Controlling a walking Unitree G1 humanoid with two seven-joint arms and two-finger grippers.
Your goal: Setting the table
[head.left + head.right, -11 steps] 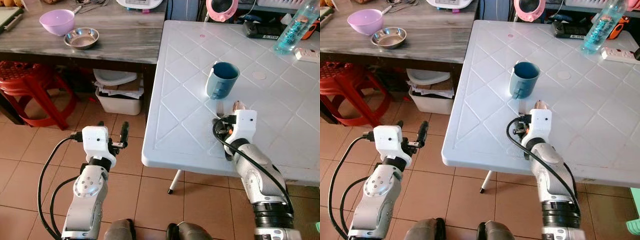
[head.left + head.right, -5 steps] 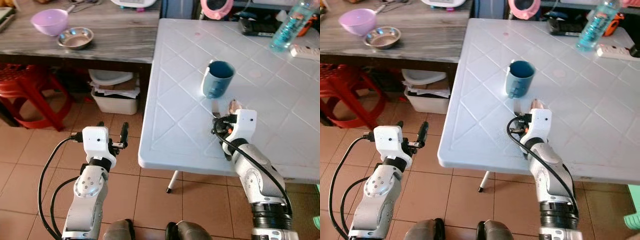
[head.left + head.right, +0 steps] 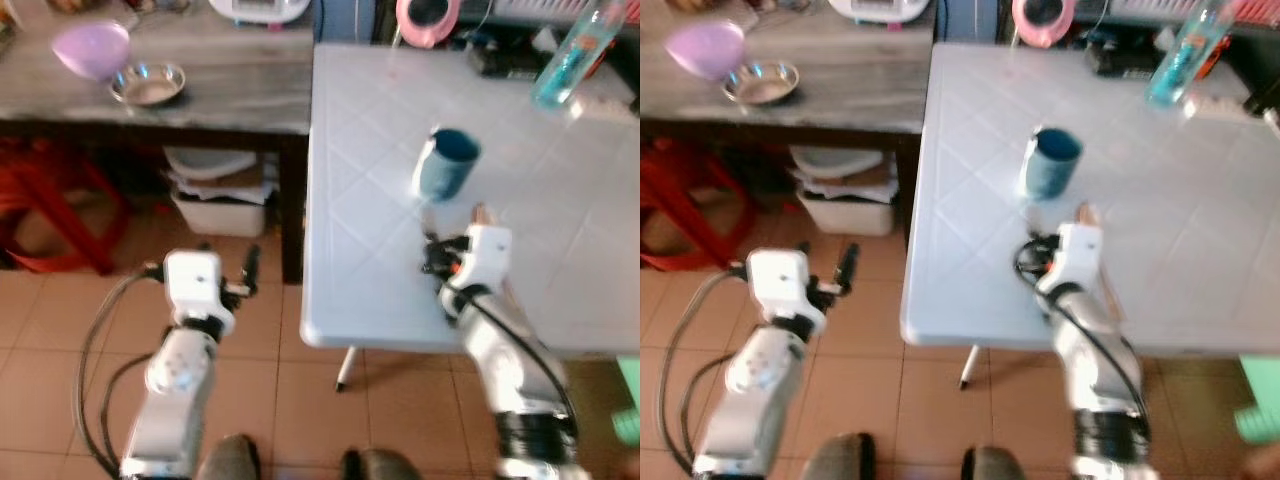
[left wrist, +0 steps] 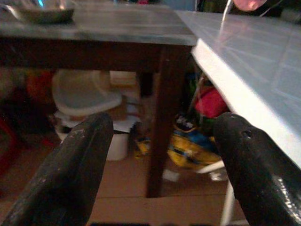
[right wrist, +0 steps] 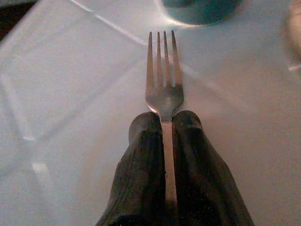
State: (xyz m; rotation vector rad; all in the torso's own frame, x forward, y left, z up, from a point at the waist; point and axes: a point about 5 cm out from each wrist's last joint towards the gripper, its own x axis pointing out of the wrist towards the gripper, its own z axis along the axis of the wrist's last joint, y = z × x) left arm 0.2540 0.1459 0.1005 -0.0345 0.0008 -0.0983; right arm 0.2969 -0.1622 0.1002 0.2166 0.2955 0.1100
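My right gripper (image 5: pixel 163 123) is shut on a silver fork (image 5: pixel 163 89), held low over the white table (image 3: pixel 560 200). The tines point at a blue mug (image 3: pixel 447 163) that stands just beyond them. In the eye views the right wrist (image 3: pixel 485 250) sits over the table's near part, a little short of the mug. My left gripper (image 4: pixel 162 141) is open with nothing between its fingers. It hangs over the tiled floor to the left of the table edge (image 4: pixel 235 94).
A wooden side table (image 3: pixel 230 80) at the left carries a purple bowl (image 3: pixel 92 48) and a steel bowl (image 3: pixel 148 84). Under it stand a white bin (image 3: pixel 215 190) and a red stool (image 3: pixel 50 200). A water bottle (image 3: pixel 565 60) stands at the table's far right.
The whole picture has shifted and gone blurred, so the camera moved. The fork stays in my right gripper near the mug. The left arm holds its pose.
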